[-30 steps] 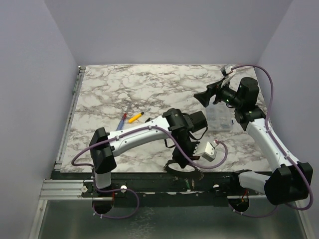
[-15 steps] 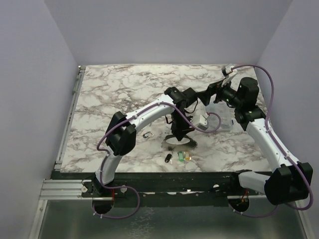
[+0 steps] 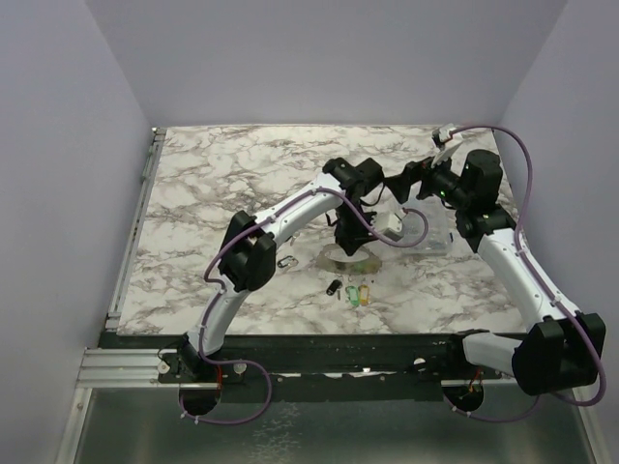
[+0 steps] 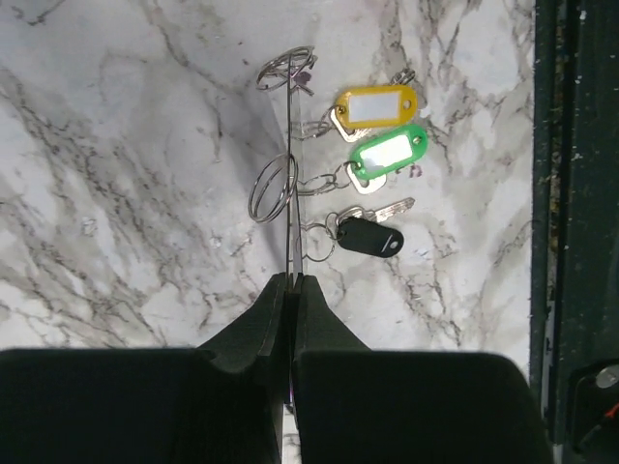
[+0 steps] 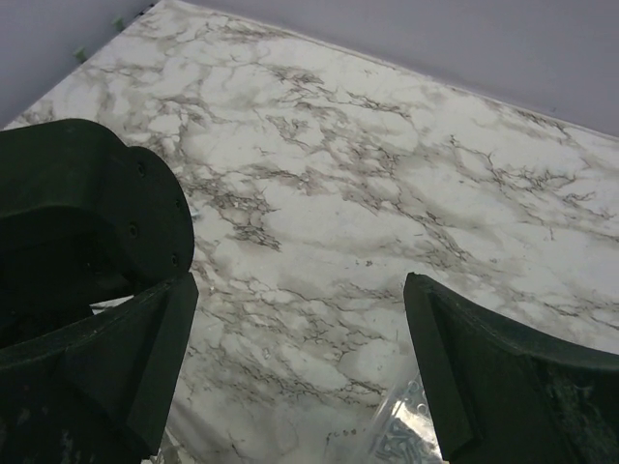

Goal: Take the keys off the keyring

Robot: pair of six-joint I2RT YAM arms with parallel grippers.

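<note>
**Top and wrist views.** A clear plastic bag (image 3: pixel 434 238) lies on the table (image 3: pixel 222 174) near the right arm. It holds small pale pieces, too small to identify.

The left gripper (image 4: pixel 293 282) has its fingers pressed together on a broad, flat keyring (image 4: pixel 290 135), which is seen edge-on. The keys (image 4: pixel 372 155) are just beside this keyring, each on a small ring of its own. One has a yellow tag (image 4: pixel 377 106), one a green tag (image 4: pixel 387 152) and one a black head (image 4: pixel 370 237). They hang on the keyring.

The right gripper (image 5: pixel 300 367) hangs above the table with its fingers wide apart, holding nothing. A small clip (image 3: pixel 286 262) lies left of the keys.

Compared with half a second earlier, the left arm reaches farther over the table. The keys are farther from the near edge. The clip, the bag and the right arm are unchanged.
</note>
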